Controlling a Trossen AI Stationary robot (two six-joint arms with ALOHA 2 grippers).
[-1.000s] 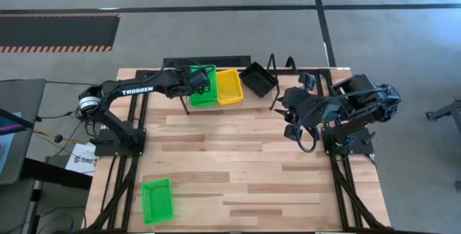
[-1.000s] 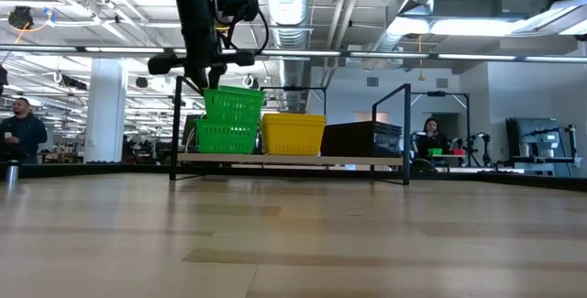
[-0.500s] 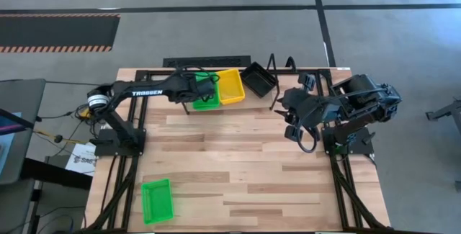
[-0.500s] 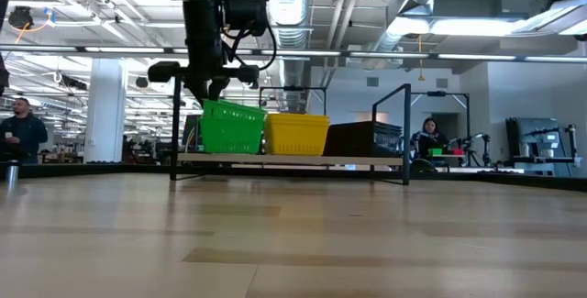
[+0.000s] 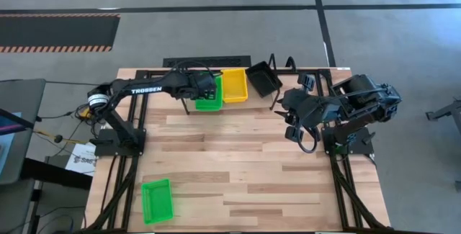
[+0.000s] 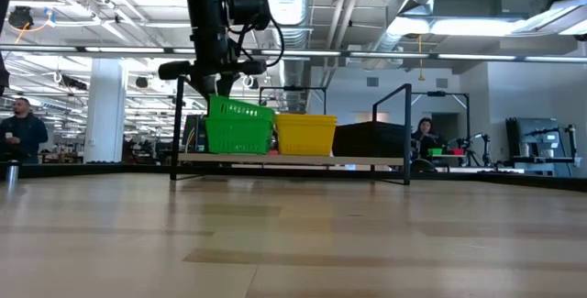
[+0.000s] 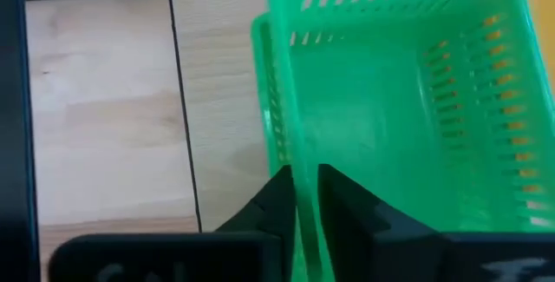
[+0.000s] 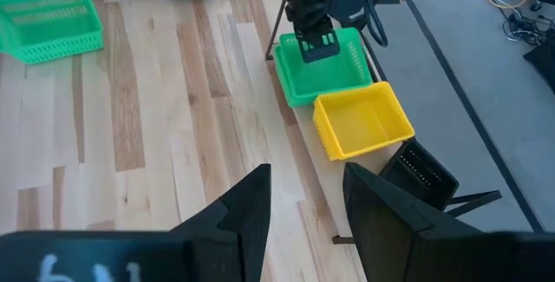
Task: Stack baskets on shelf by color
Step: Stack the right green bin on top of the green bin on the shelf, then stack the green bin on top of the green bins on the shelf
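Observation:
On the shelf [image 6: 367,160] at the table's far edge, a green basket [image 6: 240,126] sits nested in a second green basket [image 7: 260,65]. My left gripper [image 7: 302,191] is shut on the upper one's wall. A yellow basket [image 5: 234,85] stands beside the pair, and a black basket [image 5: 263,78] beyond it. Another green basket [image 5: 157,199] lies on the tabletop at the near left. My right gripper [image 8: 303,213] hangs open above the table's right side and touches nothing. My left gripper pinches the upper green basket's wall [image 7: 299,156], on the side toward the table's left, at its rim. One finger is inside the basket and one outside. The fingers slant down from the table's left. The basket sits slightly tilted inside the lower green one.
Upright black wire loops [image 5: 281,65] stand at the shelf's right end, close to the black basket. The tabletop [image 5: 238,162] between the shelf and the near-left green basket is bare wood. People stand in the room beyond the table.
My left gripper has come down and gone toward the table's right with the green basket. The basket has sunk from above the lower green basket into it. The yellow and black baskets have slid a little to the right along the shelf.

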